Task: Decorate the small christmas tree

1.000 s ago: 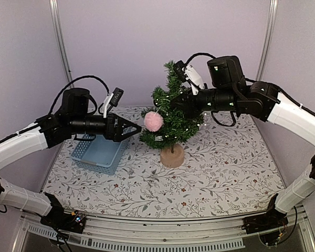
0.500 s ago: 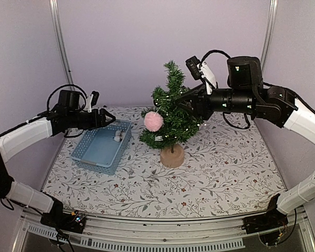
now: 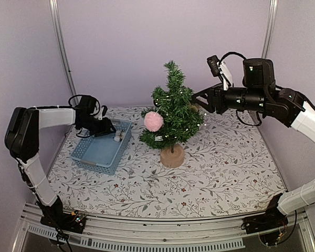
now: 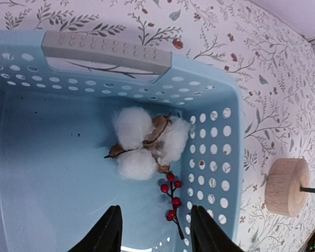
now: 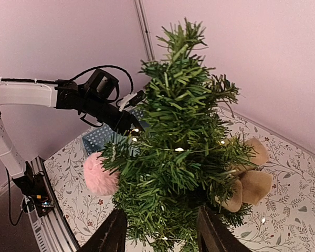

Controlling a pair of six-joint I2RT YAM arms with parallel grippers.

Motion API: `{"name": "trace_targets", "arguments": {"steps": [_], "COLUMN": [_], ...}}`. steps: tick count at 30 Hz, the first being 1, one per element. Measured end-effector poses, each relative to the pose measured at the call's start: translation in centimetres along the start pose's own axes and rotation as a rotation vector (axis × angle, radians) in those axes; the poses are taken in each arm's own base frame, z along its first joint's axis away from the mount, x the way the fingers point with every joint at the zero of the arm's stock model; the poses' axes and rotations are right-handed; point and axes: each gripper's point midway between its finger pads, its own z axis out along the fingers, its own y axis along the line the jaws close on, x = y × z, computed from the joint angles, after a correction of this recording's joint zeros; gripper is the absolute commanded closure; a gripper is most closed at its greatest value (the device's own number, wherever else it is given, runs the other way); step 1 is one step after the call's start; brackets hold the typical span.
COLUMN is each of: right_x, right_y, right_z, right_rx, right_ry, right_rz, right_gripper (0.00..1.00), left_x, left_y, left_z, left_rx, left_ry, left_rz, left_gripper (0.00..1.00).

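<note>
The small christmas tree (image 3: pixel 171 113) stands mid-table on its round wooden base (image 3: pixel 172 156), strung with tiny lights. A pink pom-pom (image 3: pixel 153 121) hangs on its left side and a tan burlap bow (image 5: pixel 249 184) sits in its right branches. My right gripper (image 3: pixel 200 100) hovers just right of the tree, open, holding nothing; the wrist view shows its fingers (image 5: pixel 113 233) apart before the foliage (image 5: pixel 184 152). My left gripper (image 4: pixel 156 233) is open, low inside the blue basket (image 4: pixel 210 84). A white cotton boll (image 4: pixel 144 142) and a red berry sprig (image 4: pixel 172 202) lie just ahead of it.
The blue basket (image 3: pixel 100 149) sits left of the tree on the floral tablecloth (image 3: pixel 226 168). Purple walls with metal posts (image 3: pixel 60 47) close in the back and sides. In the left wrist view the tree's base (image 4: pixel 286 186) shows beyond the basket wall.
My right gripper opened and drew back rightward from the tree, leaving the burlap bow in the branches. My left arm swung away from the tree down into the basket, its jaws narrowing.
</note>
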Motion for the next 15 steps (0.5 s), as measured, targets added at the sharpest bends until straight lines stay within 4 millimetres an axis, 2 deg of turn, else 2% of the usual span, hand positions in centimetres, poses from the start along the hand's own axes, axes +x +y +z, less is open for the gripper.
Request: {"name": "trace_targets", "arguments": {"steps": [3,7,15], "right_x": [0.5,0.8,0.9], "right_y": [-1.5,-2.5,-3.7], "right_z": [0.0,-0.1,-0.3], "right_rx": [0.023,0.027,0.032], "right_ry": [0.012,0.023,0.031], "right_rz": [0.036,0.063,0.081], "right_gripper": [0.51,0.50,0.50], "left_x": [1.0,1.7,1.6], "left_y": [0.9,1.7,1.7], "left_z": [1.6,3.1,5.0], "left_rx": [-0.021,-0.033,-0.021], "left_ry": [0.043,0.079,0.098], "left_rz": [0.000,0.000,0.009], "left_gripper": [0.57,0.60,0.66]}}
